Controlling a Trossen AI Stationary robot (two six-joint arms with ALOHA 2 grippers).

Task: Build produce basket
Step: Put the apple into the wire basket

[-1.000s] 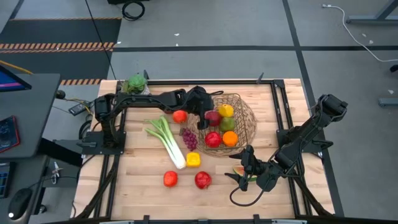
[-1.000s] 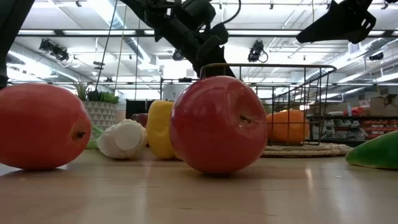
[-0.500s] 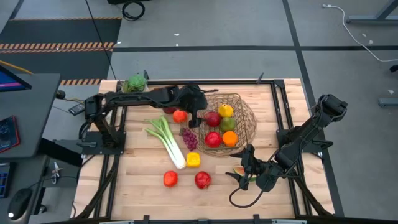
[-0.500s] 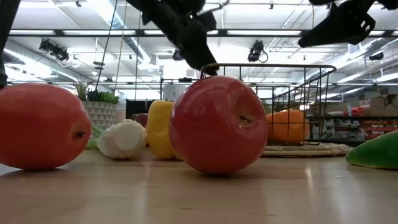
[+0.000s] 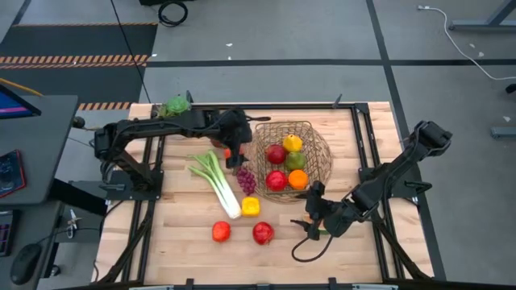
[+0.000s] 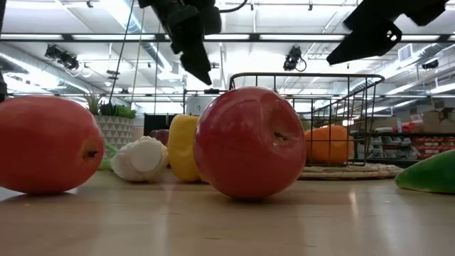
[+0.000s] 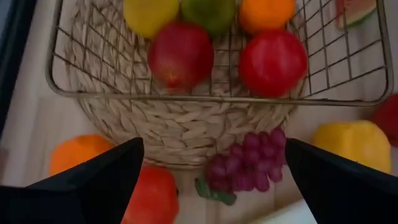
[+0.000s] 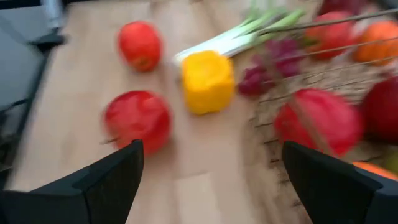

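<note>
Two arms are working over the wooden tabletop [image 5: 181, 234], and both are shifting compared with a second ago. The left gripper [image 5: 239, 138] is pulling back from the wire basket [image 5: 316, 165]; a moment ago it was hanging at the basket's left rim, and now it is hovering just outside it, above the small orange [image 5: 229, 151] and tomato lying beside the rim. Its fingers [image 7: 93, 180] are standing wide with nothing between them. The left wrist view is looking past them at the purple grapes [image 7: 249, 167] just in front of the basket's woven base.

Inside the basket, five fruits are sitting where they sat before: two red apples [image 5: 276, 180], a yellow fruit [image 5: 293, 143], a green one [image 5: 296, 159] and an orange [image 5: 298, 179].

The right gripper [image 5: 313, 216] is easing a little further in toward the basket from the near right part of the tabletop, hanging above the watermelon slice [image 6: 430, 173], its fingers [image 8: 99, 180] spread wide and carrying nothing.

Out on the boards, the leek [image 5: 216, 180], the yellow pepper [image 5: 251, 207] and the two near red fruits [image 5: 263, 233] are lying unmoved. The potted plant [image 5: 175, 108] is standing at the far left corner.
</note>
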